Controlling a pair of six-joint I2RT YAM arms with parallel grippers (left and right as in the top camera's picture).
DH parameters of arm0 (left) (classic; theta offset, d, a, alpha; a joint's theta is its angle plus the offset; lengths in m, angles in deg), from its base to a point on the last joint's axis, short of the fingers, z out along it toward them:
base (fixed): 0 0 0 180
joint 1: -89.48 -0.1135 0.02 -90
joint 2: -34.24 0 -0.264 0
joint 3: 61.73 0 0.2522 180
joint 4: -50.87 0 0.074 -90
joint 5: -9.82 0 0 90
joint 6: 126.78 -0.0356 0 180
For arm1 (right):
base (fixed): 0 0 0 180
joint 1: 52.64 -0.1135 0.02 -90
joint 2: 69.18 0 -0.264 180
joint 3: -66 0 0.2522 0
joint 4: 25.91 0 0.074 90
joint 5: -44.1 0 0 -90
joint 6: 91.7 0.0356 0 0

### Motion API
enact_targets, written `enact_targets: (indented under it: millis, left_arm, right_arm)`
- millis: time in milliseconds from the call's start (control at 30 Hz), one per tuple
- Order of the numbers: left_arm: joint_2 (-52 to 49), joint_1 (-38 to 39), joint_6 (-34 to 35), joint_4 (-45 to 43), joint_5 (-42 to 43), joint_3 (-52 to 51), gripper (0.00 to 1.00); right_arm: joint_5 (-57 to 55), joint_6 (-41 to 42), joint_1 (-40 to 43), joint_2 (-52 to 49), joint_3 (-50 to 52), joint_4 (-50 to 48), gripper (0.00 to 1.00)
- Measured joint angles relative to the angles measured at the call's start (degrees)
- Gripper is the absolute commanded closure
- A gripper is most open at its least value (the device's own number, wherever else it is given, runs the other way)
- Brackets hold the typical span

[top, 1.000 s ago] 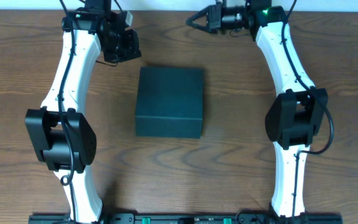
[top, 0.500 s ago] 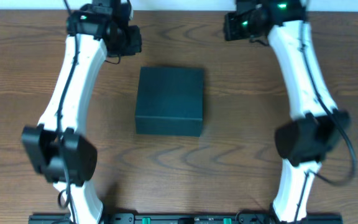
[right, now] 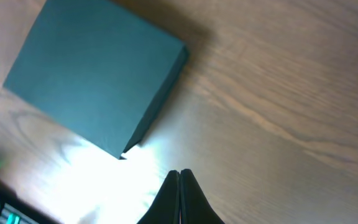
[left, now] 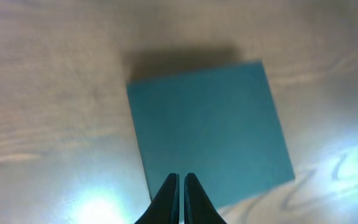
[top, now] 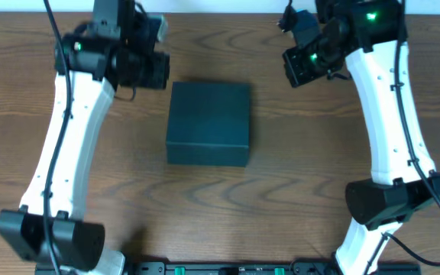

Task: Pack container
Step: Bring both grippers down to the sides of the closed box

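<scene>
- Both of my claws are clenched on nothing. The left claw (left: 180,186) has its two black fingers pressed side by side with only a thin slit between them, and nothing is caught there.
- The right claw (right: 179,180) is drawn together the same way, its tips meeting in a point, and it is empty too.
- The dark-teal square cardboard box (top: 208,124) sits near the middle of the brown wood-grain table (top: 281,191), between my two arms and touching neither.
- Its lid lies flat and closed, and its top is plain and bare.
- From the left wrist, the box (left: 210,127) fills the centre of the view, slightly turned. My left fingertips hang over its near edge, above the box and not on it.
- From the right wrist, the box (right: 92,78) lies up and to the left. My right fingertips are over bare wood beside its near corner, apart from it.
- A white glare falls on the table (right: 104,180) just below that corner.
- From overhead, my white left arm (top: 67,153) reaches up the left side, with its black wrist near the box's upper left corner.
- My white right arm (top: 392,114) reaches up the right side. Its black wrist is held off the box's upper right corner, with a green light (top: 370,15) glowing on it.
</scene>
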Motion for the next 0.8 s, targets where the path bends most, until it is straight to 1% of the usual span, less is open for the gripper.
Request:
enact_targets:
  millis: [67,133,200,367,467,567,733,800]
  left_arm:
    - [2.1,0.0,-0.3,-3.2,0.4,-5.9,0.94]
    - [3.2,0.0,-0.4,-6.0,0.7,-10.7,0.94]
    - [3.5,0.0,-0.4,-7.7,1.5,-14.5,0.94]
    - [3.1,0.0,-0.4,-11.4,6.7,-18.5,0.94]
    - [1.8,0.0,-0.4,-12.3,9.9,-19.1,0.94]
    - [-0.2,0.0,-0.4,-13.3,12.0,-19.2,0.94]
    - [-1.8,0.0,-0.4,-15.1,14.8,-19.2,0.94]
    - [-2.3,0.0,-0.8,-15.3,16.9,-19.2,0.94]
  right_arm:
    - [0.0,-0.3,-1.3,0.3,1.4,-0.3,0.98]
    - [-0.2,-0.6,-2.9,1.1,5.3,-2.0,0.98]
    - [-0.5,-0.6,-5.1,2.2,13.3,-5.4,0.98]
    - [1.5,0.5,-7.0,2.1,31.1,-12.6,0.98]
    - [5.0,1.8,-7.0,2.1,35.9,-15.9,0.99]
    - [7.2,3.5,-7.2,3.4,38.6,-18.8,0.98]
    - [9.0,7.0,-8.1,13.3,44.2,-23.4,0.98]
    - [9.6,9.5,-10.1,20.4,49.7,-27.5,0.98]
